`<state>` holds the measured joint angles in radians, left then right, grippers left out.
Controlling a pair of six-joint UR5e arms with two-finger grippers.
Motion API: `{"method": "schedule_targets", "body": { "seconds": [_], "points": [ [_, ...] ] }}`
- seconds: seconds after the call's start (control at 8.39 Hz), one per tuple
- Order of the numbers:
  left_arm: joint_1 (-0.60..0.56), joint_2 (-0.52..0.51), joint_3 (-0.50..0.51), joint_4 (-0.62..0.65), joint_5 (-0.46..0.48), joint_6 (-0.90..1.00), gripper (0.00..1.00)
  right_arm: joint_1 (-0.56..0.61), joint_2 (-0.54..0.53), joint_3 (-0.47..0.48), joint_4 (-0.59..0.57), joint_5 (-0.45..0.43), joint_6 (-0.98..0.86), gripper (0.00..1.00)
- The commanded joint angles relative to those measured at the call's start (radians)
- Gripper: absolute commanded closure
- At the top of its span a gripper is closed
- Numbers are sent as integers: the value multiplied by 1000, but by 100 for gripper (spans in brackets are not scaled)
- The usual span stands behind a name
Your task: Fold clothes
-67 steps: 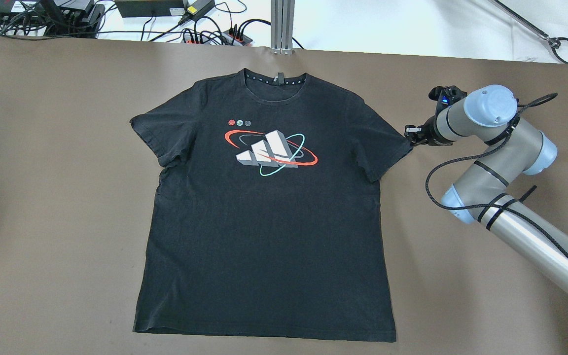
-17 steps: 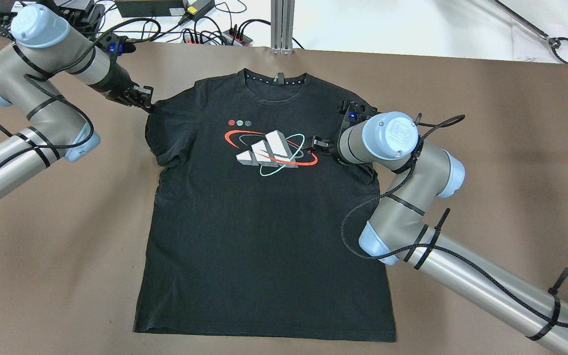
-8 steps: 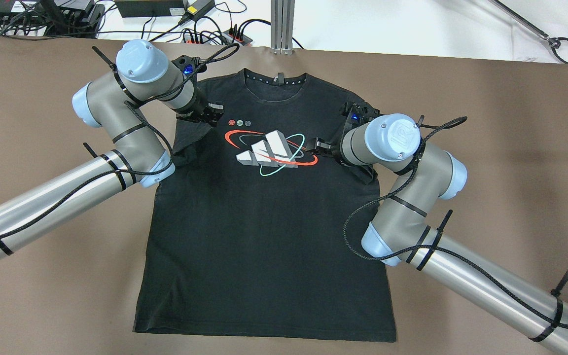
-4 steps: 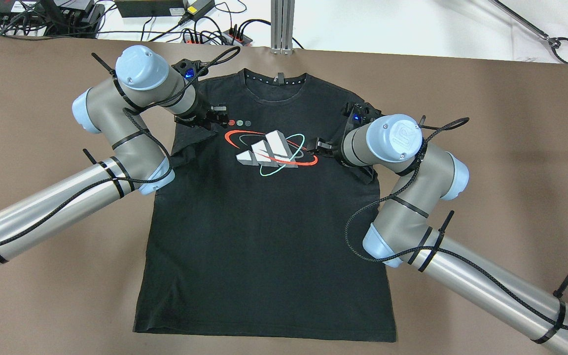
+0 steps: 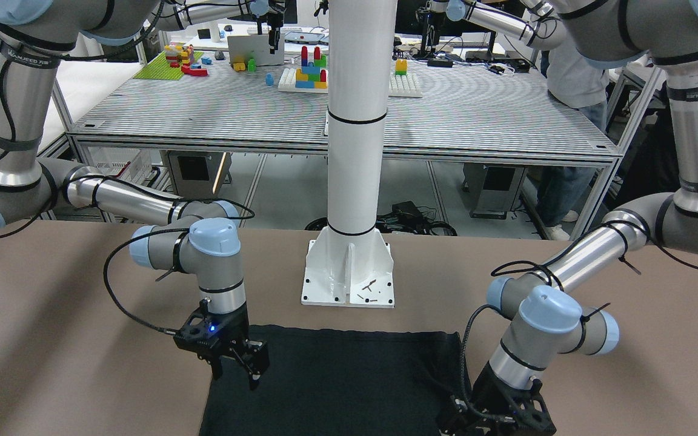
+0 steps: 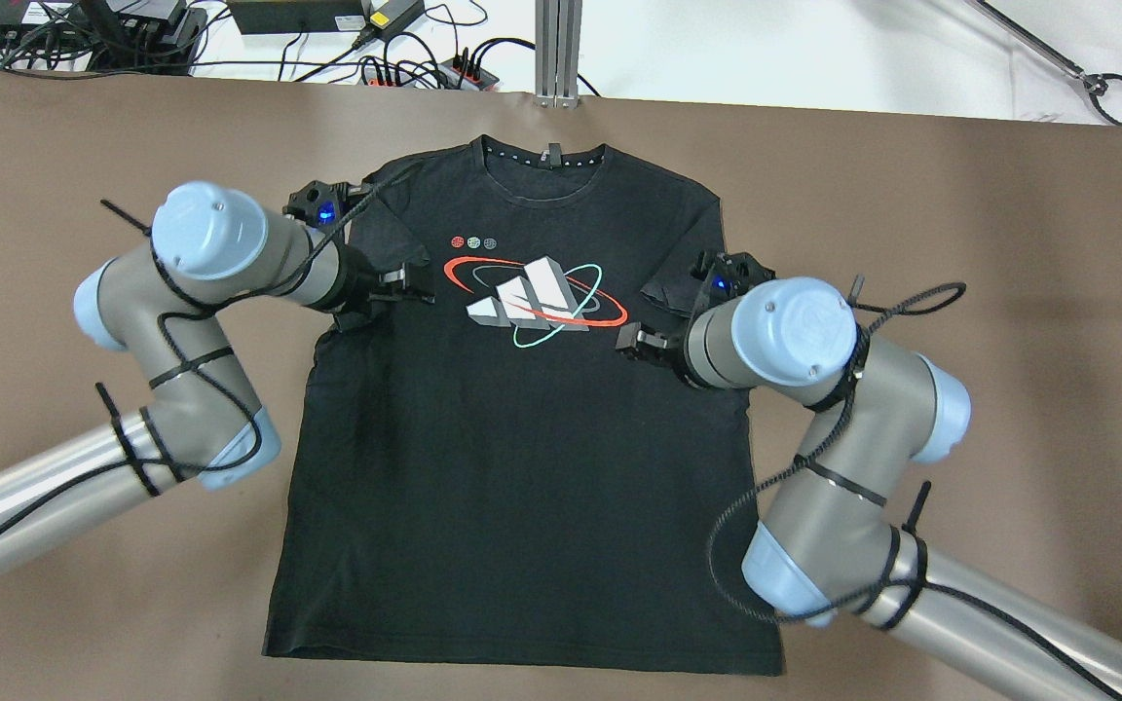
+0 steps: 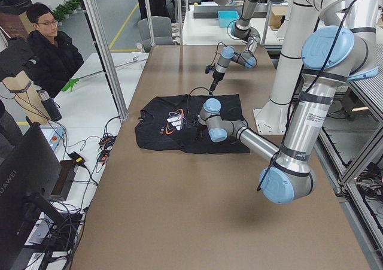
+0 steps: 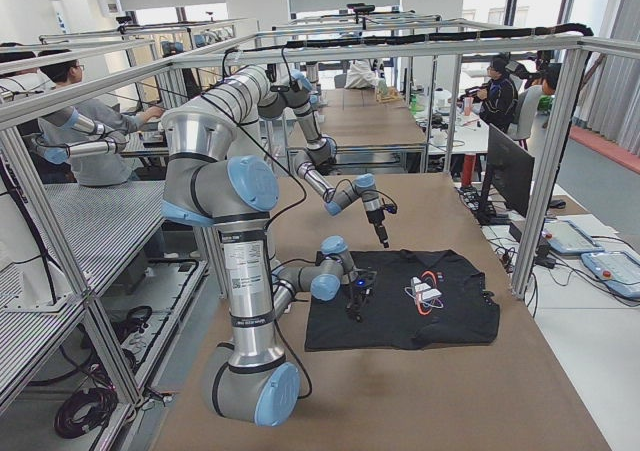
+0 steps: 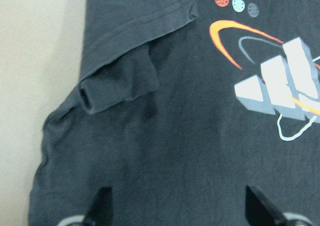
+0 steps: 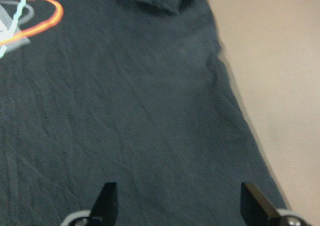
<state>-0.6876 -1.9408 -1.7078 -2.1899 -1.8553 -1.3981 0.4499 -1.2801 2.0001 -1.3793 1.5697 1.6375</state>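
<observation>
Spread face up on the brown tabletop (image 6: 960, 243): a black T-shirt (image 6: 522, 467), left sleeve (image 6: 381, 234) and right sleeve (image 6: 673, 287) turned in over the chest. Low over the cloth, left end effector (image 6: 413, 282) beside the print and right end effector (image 6: 631, 343) near the shirt's side, both with fingers spread, gripping nothing. Judged light, limp, prone to bunching and dragging. Best pinched at a shoulder and a hem corner along one side edge, then lifted low and folded inward evenly.
</observation>
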Motion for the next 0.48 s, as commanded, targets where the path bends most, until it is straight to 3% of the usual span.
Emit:
{"method": "schedule_targets", "body": {
  "seconds": [0.0,0.36],
  "points": [
    [22,129,-142,27,7,-28,7,-280,-189,109,-17,-265,304,27],
    [22,129,-141,27,8,-28,7,-404,-292,123,-14,-286,331,30]
  ]
}}
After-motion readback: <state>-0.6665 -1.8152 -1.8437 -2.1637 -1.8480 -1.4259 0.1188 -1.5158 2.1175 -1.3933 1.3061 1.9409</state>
